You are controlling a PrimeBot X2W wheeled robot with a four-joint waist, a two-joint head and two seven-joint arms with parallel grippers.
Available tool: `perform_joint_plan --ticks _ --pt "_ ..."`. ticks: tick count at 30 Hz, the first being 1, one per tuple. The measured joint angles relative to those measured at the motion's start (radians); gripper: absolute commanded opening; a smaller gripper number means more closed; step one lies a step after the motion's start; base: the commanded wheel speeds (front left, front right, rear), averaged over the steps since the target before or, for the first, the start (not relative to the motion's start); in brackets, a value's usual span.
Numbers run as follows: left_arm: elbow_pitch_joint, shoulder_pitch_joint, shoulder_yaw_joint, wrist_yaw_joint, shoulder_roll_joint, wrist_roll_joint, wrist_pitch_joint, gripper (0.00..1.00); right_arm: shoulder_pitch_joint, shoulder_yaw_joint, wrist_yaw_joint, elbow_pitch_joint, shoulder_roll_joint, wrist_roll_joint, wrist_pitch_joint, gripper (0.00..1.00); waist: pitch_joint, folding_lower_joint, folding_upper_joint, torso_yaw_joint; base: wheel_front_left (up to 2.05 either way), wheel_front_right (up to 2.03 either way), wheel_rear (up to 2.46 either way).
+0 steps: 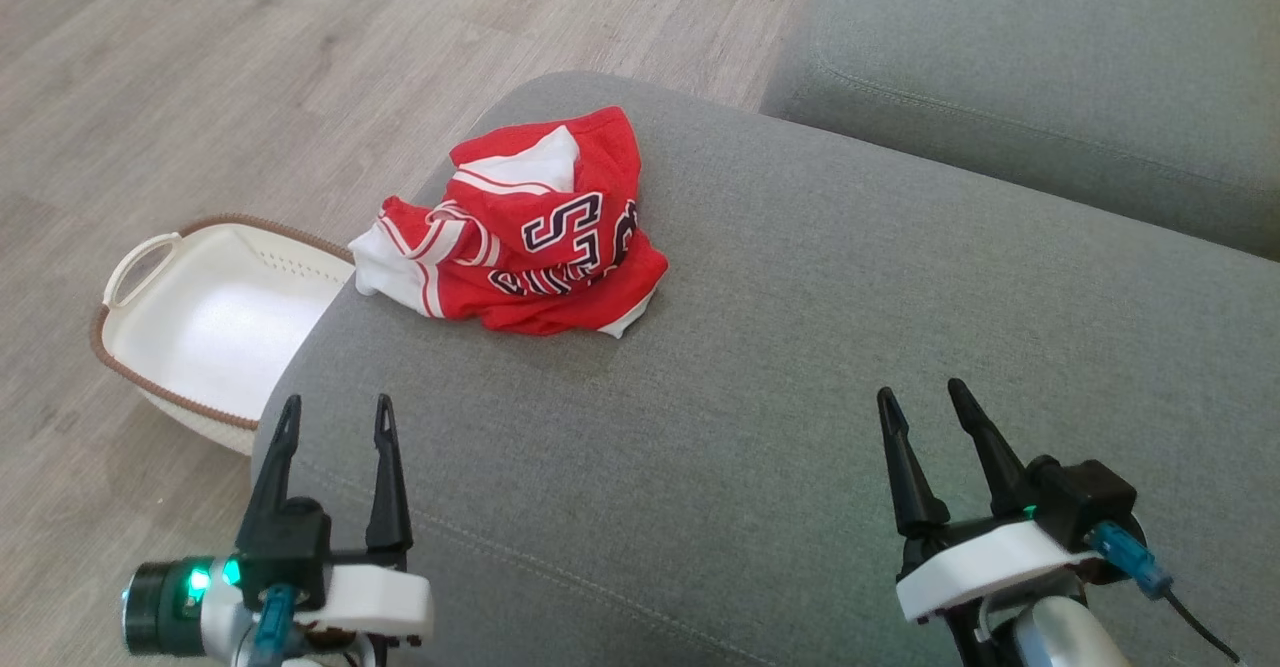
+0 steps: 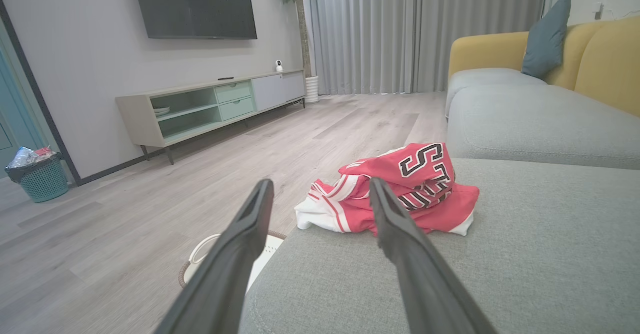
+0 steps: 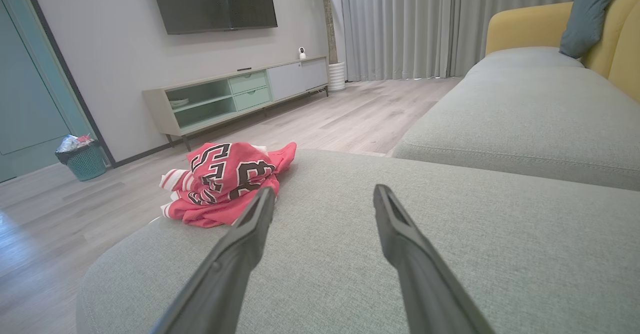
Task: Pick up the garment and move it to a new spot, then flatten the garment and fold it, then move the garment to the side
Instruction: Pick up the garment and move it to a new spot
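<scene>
Grippers first: logged left gripper at lower left of head view, fingers spread, nothing between them. Logged right gripper at lower right, likewise spread and empty. Judged both parked over near edge of grey cushion, open in readiness for a first grasp.

Found garment, a red and white jersey, crumpled in 1 heap at upper centre-left of frame, on cushion's far left corner, well apart from both grippers. Spotted white basket on floor just beside that corner.

Reckoned task not yet begun. Judged heap too bunched and too near the edge for flattening, hence the move toward cushion's bare middle. Rated left gripper the nearer.
</scene>
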Motion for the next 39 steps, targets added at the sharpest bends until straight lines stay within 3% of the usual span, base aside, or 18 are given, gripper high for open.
perform_joint_plan --ticks 13,18,23,27,32,35,39 --pt "-0.001 -0.003 0.039 -0.002 0.001 0.000 0.000 1.00 0.000 -0.002 0.000 -0.013 0.000 0.008 0.000 1.00 0.020 0.0000 0.0000 -0.028 0.00 0.00 0.00" --pt "0.001 -0.035 0.075 -0.028 0.014 -0.013 0.000 1.00 -0.004 -0.032 0.000 -0.022 0.000 0.002 0.000 1.00 0.062 0.0000 0.0000 -0.050 0.00 0.00 0.00" --pt "0.041 -0.160 0.095 -0.112 0.060 -0.039 0.000 1.00 -0.035 -0.070 0.000 -0.042 -0.001 -0.022 0.000 1.00 0.126 0.0000 0.0000 -0.077 0.00 0.00 0.00" --pt "0.157 -0.299 0.092 -0.214 0.099 -0.077 0.008 1.00 -0.078 -0.096 0.000 -0.059 -0.002 -0.041 0.000 1.00 0.183 0.0000 0.0000 -0.101 0.00 0.00 0.00" --pt "0.324 -0.497 0.088 -0.358 0.130 -0.162 0.135 1.00 -0.120 -0.117 0.000 -0.074 -0.003 -0.057 0.000 1.00 0.252 0.0000 0.0000 -0.135 0.00 0.00 0.00" --pt "0.416 -0.617 0.085 -0.401 0.151 -0.212 0.199 1.00 -0.145 -0.123 0.000 -0.086 -0.003 -0.064 0.000 1.00 0.292 0.0000 0.0000 -0.157 0.00 0.00 0.00" --pt "0.532 -0.741 0.055 -0.423 0.184 -0.265 0.275 1.00 -0.173 -0.127 0.000 -0.101 -0.004 -0.074 0.000 1.00 0.344 0.0000 0.0000 -0.186 0.00 0.00 0.00"
